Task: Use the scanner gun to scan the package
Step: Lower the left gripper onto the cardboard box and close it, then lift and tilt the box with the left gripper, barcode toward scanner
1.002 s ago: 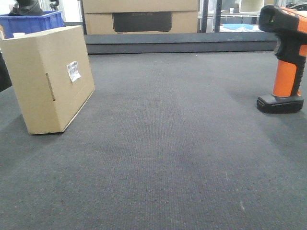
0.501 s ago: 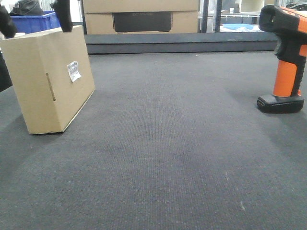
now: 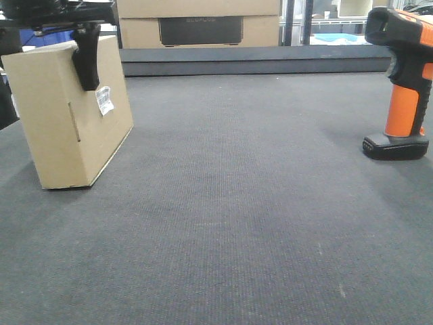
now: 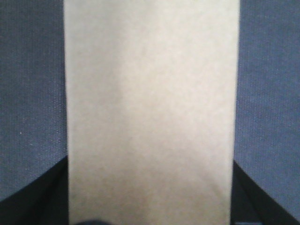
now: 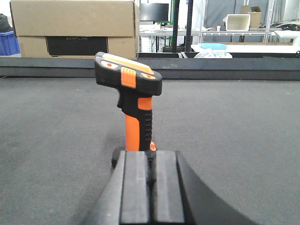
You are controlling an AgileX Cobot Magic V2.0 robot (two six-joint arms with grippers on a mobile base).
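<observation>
Package (image 3: 67, 122): on edge near left edge of desk (image 3: 237, 203), label facing centre, ready for scanning. Left claw (image 4: 150, 201): clamped astride box top, one finger (image 3: 86, 61) down label face. Scanner (image 3: 404, 101): upright on base at right edge, handle exposed for grasping. Right claw (image 5: 150, 187): closed, empty, just short of handle.

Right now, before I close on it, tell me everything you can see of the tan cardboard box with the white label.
The plain tan cardboard box stands on a narrow side at the left of the dark grey mat. A small white barcode label sits high on its broad face, and a thin slit marks the end face. The left gripper straddles its top, jaws closed on its sides.
</observation>
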